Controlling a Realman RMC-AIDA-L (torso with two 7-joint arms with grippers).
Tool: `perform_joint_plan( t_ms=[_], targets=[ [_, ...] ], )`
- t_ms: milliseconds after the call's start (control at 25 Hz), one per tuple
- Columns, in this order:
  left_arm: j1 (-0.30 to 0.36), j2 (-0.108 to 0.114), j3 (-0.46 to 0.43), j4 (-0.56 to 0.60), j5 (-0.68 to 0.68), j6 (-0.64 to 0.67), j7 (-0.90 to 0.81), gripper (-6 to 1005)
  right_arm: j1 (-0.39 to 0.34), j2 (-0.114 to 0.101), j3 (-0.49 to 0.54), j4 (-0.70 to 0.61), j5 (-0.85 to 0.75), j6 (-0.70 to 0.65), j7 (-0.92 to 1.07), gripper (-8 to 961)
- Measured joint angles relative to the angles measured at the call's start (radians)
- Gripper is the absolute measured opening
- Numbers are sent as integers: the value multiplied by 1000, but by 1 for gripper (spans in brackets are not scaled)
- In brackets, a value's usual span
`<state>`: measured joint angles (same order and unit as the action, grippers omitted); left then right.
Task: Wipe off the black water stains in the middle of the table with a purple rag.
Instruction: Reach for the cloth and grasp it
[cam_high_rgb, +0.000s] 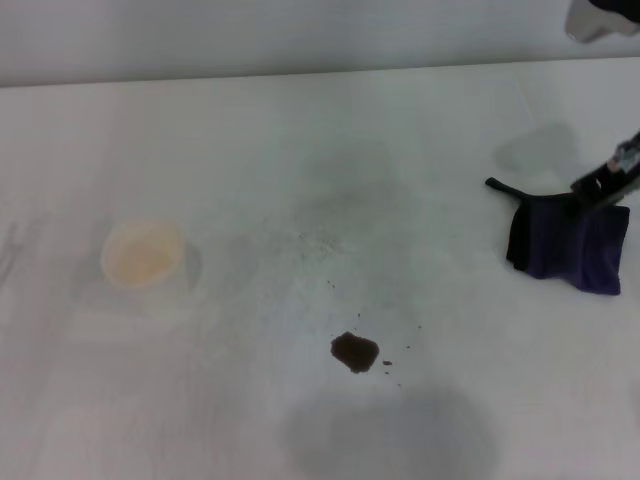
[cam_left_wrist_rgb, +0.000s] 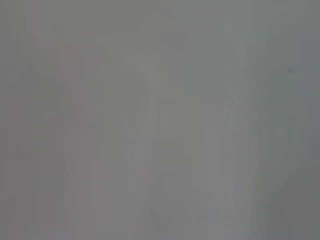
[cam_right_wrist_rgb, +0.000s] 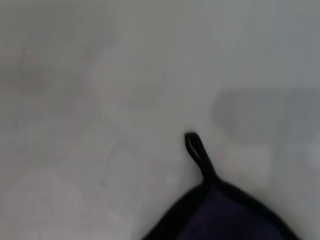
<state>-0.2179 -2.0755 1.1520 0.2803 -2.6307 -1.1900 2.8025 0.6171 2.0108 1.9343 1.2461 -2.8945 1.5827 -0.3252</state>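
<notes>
Black water stains (cam_high_rgb: 354, 351) lie well left of right hand (cam_high_rgb: 600, 187) above purple rag (cam_high_rgb: 570, 245).

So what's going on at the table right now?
The right tool is at the purple rag on the right side of the table, open above its top edge; the rag looks bunched. The black water stains sit untouched near the middle front, well to the left of the rag. A white paper cup stands on the left side. The left tool is not in view.
</notes>
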Motion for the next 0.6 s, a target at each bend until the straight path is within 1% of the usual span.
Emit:
perform_joint_plan(
  t_ms=[320,440,600],
  targets=[
    [-7,2,0,0,2,3,6,862,-48,2,4,-48,22,-36,38,578],
    [-12,2,0,-4,2,0,19,862,-51,2,2,-71,22,-63,46,572],
    [-17,2,0,-7,2,1,21,861,-35,3,-9,-118,25,-96,47,562]
  ],
)
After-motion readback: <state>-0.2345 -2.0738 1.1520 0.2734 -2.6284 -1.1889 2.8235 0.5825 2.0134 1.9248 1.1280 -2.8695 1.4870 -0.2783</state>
